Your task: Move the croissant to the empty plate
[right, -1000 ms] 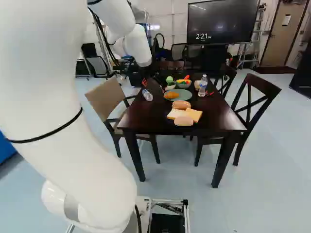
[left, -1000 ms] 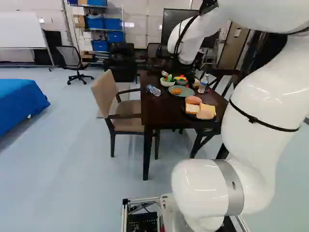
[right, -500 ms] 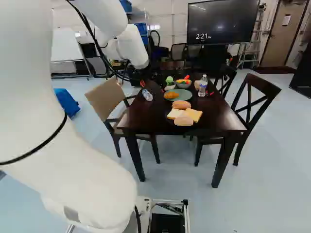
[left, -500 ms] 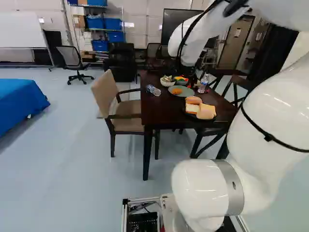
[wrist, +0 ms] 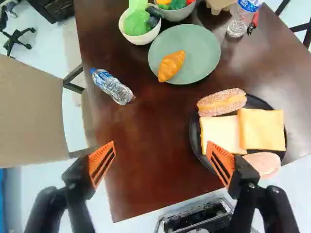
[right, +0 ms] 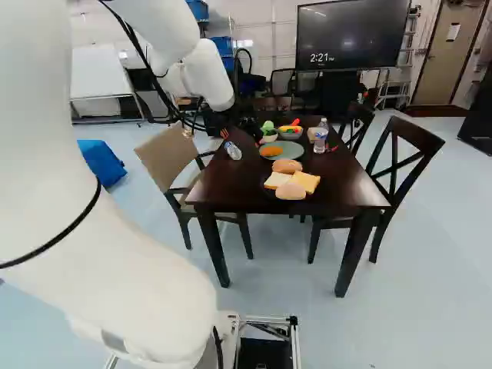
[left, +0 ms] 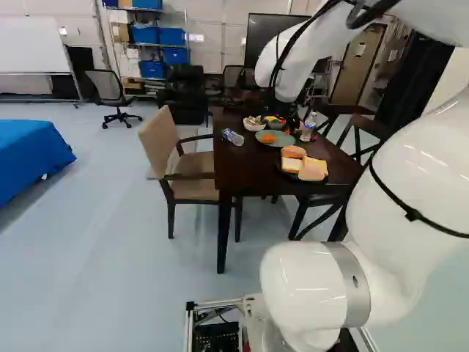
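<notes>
We judge: approach step. Black, orange-padded fingers (wrist: 100,158): wide apart. Next: reach twelve o'clock, grip golden, curved croissant (wrist: 171,66).

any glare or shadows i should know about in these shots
Wrist view: pale sheen on the dark table between the standing bottle and the black plate, plus a soft dark shadow along the edge of the green plate; left base view: small bright highlights on the white arm; right base view: much of that arm is nearly flat white.
</notes>
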